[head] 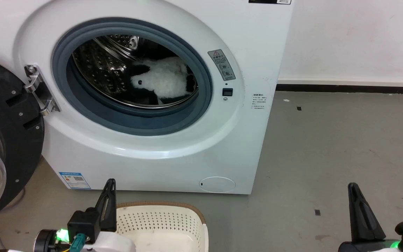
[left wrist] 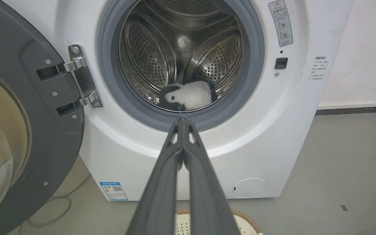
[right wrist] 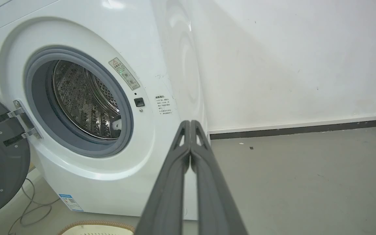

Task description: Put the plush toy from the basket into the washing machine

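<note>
The plush toy [head: 164,81], a fluffy white-and-black panda, lies inside the steel drum of the washing machine [head: 173,154]; it also shows low in the drum in the left wrist view [left wrist: 189,95]. The cream basket [head: 159,224] with a brown rim stands on the floor before the washer, nothing visible in it. My left gripper [head: 110,183] is shut and holds nothing, just left of the basket; its fingers meet [left wrist: 183,120]. My right gripper [head: 353,186] is shut over bare floor to the right, fingers together [right wrist: 189,123].
The black round door [head: 2,140] hangs open at the left of the washing machine. A cable [left wrist: 54,212] lies on the floor under the door. Grey floor [head: 345,147] stretches right of the washer to a white wall with a dark skirting.
</note>
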`<state>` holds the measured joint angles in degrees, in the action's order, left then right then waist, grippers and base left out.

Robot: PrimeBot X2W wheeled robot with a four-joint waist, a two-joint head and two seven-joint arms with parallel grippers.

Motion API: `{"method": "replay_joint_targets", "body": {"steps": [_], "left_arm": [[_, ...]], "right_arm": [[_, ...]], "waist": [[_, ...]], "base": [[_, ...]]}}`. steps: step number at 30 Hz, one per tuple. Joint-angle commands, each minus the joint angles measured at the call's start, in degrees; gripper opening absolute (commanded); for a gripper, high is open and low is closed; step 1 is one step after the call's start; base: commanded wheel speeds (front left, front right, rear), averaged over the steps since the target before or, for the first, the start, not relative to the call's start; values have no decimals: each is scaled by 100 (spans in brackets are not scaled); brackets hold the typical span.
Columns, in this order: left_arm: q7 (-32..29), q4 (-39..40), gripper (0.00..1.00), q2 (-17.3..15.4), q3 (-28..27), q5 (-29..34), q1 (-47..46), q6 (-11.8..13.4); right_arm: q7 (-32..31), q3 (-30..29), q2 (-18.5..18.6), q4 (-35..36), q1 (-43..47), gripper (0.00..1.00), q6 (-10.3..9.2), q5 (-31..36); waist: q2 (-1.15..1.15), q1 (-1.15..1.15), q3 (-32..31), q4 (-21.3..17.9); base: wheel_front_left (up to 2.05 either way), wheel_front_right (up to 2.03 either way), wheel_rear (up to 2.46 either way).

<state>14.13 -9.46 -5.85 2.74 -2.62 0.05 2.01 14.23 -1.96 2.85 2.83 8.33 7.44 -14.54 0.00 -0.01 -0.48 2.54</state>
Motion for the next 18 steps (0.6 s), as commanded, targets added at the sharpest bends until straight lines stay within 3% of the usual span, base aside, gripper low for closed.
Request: {"method": "replay_joint_targets", "body": {"steps": [1,18], "left_arm": [[-32,44,0,16,-16,15,0,-10],[-232,174,0,57,-53,51,-1,-38]], "right_arm": [[-34,5,0,-16,-46,0,0,79],[-235,33,0,-55,-159,0,1,278]], "waist": [[0,1,2,-5],[0,1,8,-41]], "base": [[0,0,0],[0,0,0]]}}
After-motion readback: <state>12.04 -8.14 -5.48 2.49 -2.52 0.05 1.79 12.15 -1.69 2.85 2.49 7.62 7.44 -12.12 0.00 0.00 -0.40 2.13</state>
